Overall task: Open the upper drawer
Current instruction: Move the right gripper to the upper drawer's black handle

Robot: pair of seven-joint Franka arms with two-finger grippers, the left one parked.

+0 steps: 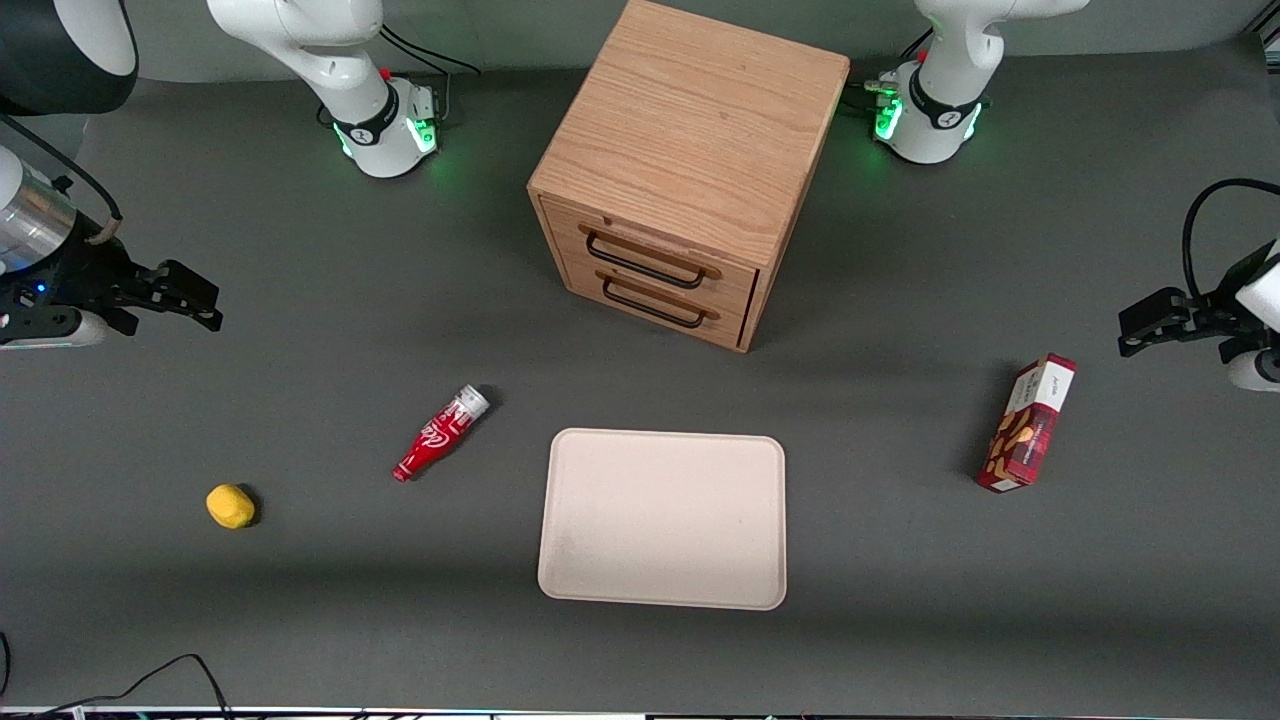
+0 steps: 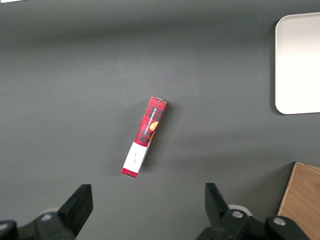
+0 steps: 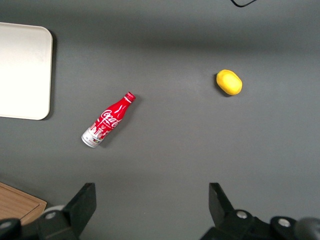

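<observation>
The upper drawer (image 1: 650, 258) sits flush in the oak cabinet (image 1: 690, 130) at mid-desk, its black wire handle (image 1: 645, 265) directly above the lower drawer's handle (image 1: 655, 305). The claw (image 1: 190, 295) hovers well away from the cabinet toward the working arm's end of the desk (image 1: 900, 560), fingers spread wide and holding nothing. With the two handles so alike and close, a low approach could hook the lower drawer (image 1: 655, 312); a shallow grip could slip off the thin wire.

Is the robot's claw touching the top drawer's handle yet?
Apart. The front view shows the gripper open above bare table toward the working arm's end, with a wide stretch of table between it and the upper drawer.
</observation>
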